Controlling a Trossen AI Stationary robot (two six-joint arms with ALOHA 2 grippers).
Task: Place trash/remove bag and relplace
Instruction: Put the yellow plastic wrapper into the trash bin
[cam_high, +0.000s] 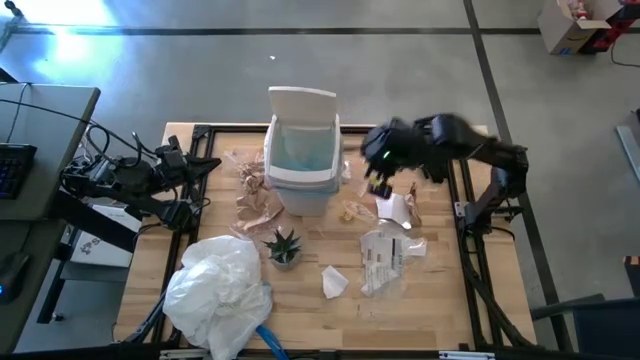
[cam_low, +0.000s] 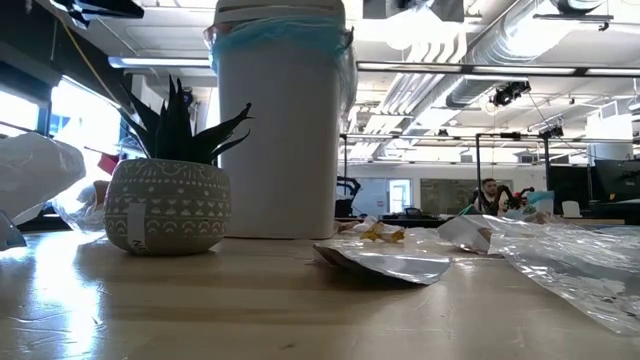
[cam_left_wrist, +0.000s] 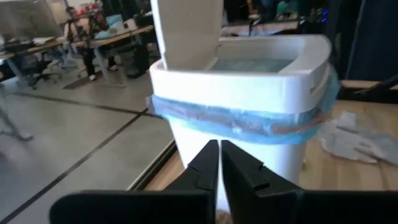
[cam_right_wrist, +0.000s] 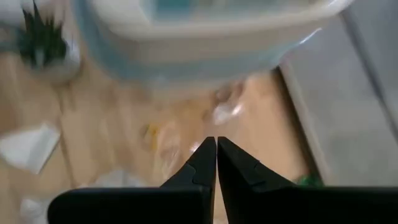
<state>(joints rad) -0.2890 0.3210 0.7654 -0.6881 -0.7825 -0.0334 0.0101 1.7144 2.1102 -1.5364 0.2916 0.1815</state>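
Observation:
The white bin (cam_high: 300, 170) stands at the table's far middle with its lid up, lined with the light-blue bag (cam_left_wrist: 249, 121), whose edge folds over the rim. Trash lies around it on the wood: brown paper pieces (cam_high: 255, 198), a white scrap (cam_high: 333, 282) and a clear wrapper (cam_high: 385, 258). My right gripper (cam_right_wrist: 216, 144) is shut with nothing in it and hovers just right of the bin (cam_high: 378, 172), pointing steeply down. My left gripper (cam_left_wrist: 219, 149) is shut with nothing in it and waits left of the bin (cam_high: 200, 168), facing the bin's wall.
A small potted plant (cam_high: 283, 246) stands near the table's middle. A large crumpled white plastic bag (cam_high: 215, 290) lies at the near left. White paper (cam_high: 393, 207) and a yellowish scrap (cam_high: 350, 211) lie right of the bin. A desk with cables (cam_high: 40, 150) stands left of the table.

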